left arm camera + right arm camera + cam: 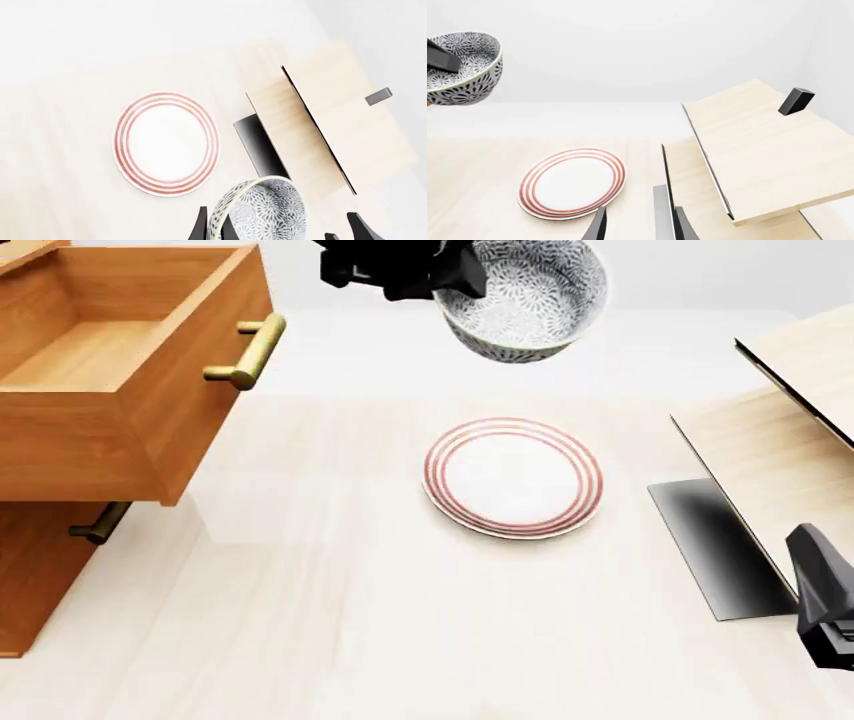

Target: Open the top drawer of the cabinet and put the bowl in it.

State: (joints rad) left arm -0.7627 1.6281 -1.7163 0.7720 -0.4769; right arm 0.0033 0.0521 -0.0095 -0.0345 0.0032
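The top drawer (pixel 127 360) of the orange-brown cabinet (pixel 40 580) stands pulled open at the left, and its brass handle (pixel 247 352) faces the table. What shows of its inside is empty. My left gripper (pixel 441 270) is shut on the rim of the speckled grey-and-white bowl (pixel 527 300) and holds it high above the table, to the right of the drawer. The bowl also shows in the left wrist view (pixel 263 212) and the right wrist view (pixel 464 70). My right gripper (pixel 639 225) is open and empty, low at the right (pixel 821 590).
A white red-ringed plate (pixel 514 477) lies flat at the table's middle, below the bowl. A pale light-wood structure (pixel 787 440) on a dark grey base (pixel 714 540) stands at the right, close to my right gripper. A lower drawer handle (pixel 100 523) pokes out under the open drawer.
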